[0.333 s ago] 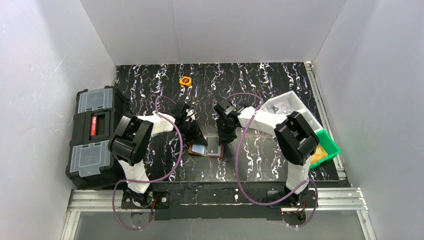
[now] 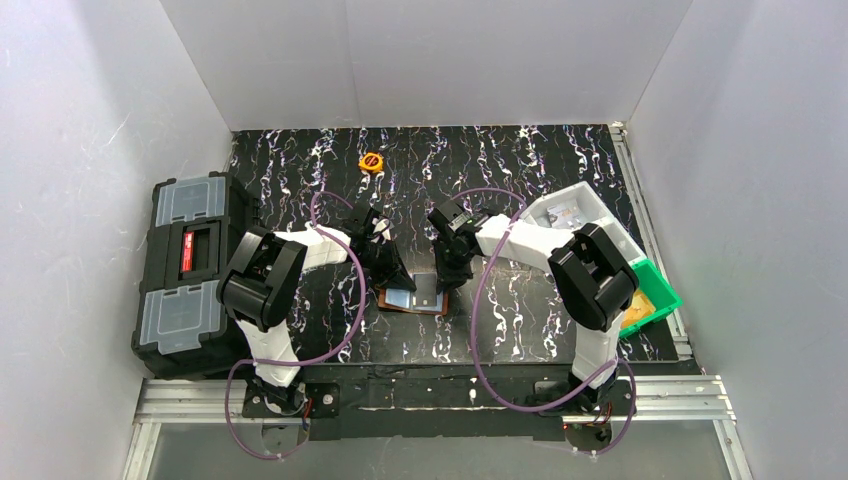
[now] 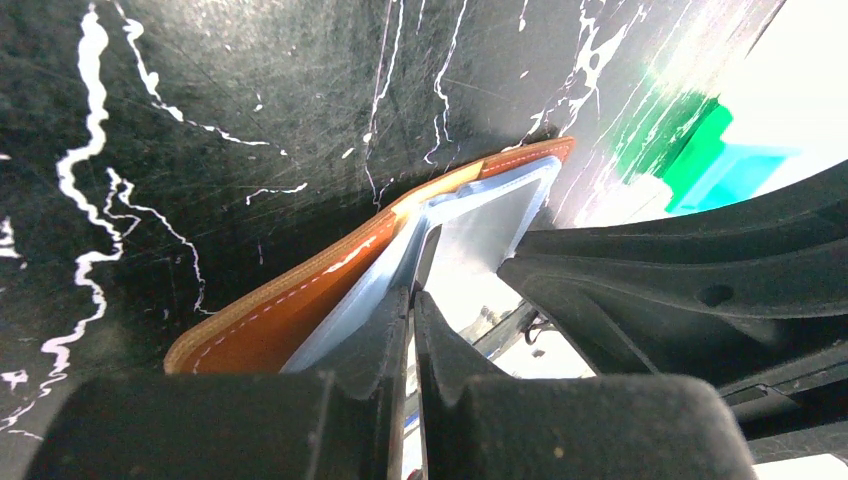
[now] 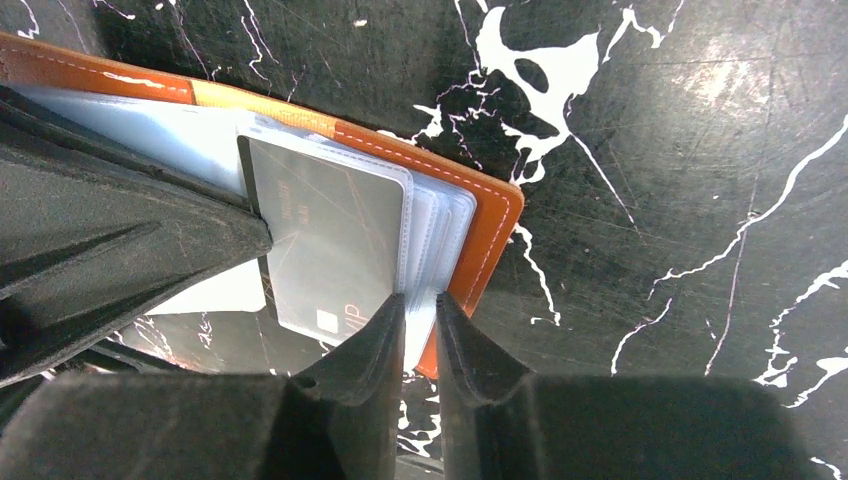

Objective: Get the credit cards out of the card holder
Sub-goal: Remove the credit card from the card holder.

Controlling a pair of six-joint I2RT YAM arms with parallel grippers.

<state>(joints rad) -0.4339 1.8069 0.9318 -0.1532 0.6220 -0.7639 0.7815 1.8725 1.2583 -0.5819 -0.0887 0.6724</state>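
On my far left the black toolbox sits at the edge of the marbled table. Next comes the left gripper, pointed down at the left leaf of the card holder. Its fingers are pressed together with only a hairline gap. The tips rest against the edge of a clear pocket, and I cannot tell whether a leaf is caught between them. The card holder lies open and flat on the table, in the middle toward the near edge, between the two grippers. A grey credit card sits in a pocket on its right leaf. The right gripper comes down on that leaf's outer edge. Its fingers stand a sliver apart, astride the edges of the stacked pockets just beside the card's corner. I cannot tell if they grip anything. Further right are a white bin and a green bin.
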